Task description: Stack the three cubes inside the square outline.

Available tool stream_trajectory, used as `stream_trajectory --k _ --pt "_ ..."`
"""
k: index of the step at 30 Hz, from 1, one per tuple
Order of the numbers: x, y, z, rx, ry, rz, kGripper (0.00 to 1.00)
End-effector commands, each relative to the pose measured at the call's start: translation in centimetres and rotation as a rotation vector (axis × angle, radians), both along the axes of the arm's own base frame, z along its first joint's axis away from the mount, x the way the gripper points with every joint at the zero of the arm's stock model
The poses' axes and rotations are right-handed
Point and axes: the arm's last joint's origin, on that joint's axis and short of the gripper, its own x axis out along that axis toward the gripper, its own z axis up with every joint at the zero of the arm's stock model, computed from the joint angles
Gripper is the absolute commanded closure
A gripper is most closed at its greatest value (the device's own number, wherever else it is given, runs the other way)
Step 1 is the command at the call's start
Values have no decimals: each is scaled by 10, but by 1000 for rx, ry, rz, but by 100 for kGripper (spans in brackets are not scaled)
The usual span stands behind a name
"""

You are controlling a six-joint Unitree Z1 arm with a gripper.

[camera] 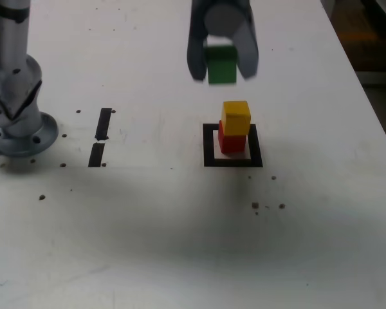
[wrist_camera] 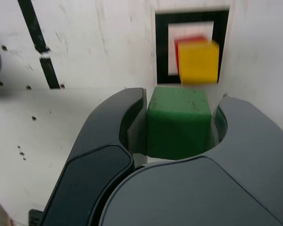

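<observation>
Two black strips [camera: 100, 137] mark white table [camera: 148, 225].

We see a white desk [camera: 180, 244], speckled with small dark holes. On it lie the square outline [camera: 232, 161], two short black strips [camera: 100, 136], and the arm's base [camera: 19, 132]. The red cube [camera: 231, 143] sits inside the outline.

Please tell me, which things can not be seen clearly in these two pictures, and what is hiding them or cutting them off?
- Red cube: the yellow cube on top hides most of it in the wrist view.
- Green cube: blurred in the exterior view; the gripper covers its sides.
- Arm above the gripper: cut off by the exterior view's top edge.
- Square outline: near edge hidden by the yellow cube in the wrist view.
- Dark specks on the table: too small to identify.
</observation>
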Motion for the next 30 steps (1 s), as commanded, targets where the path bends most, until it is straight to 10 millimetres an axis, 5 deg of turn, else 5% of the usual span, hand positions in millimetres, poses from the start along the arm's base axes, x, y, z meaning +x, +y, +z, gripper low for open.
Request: stream_trajectory --k 1,11,30 --pt "7 -8 -8 -1 27 -4 90" --pt "15 -20 -18 12 48 -12 90" --pt "29 4 -38 78 91 51 89"
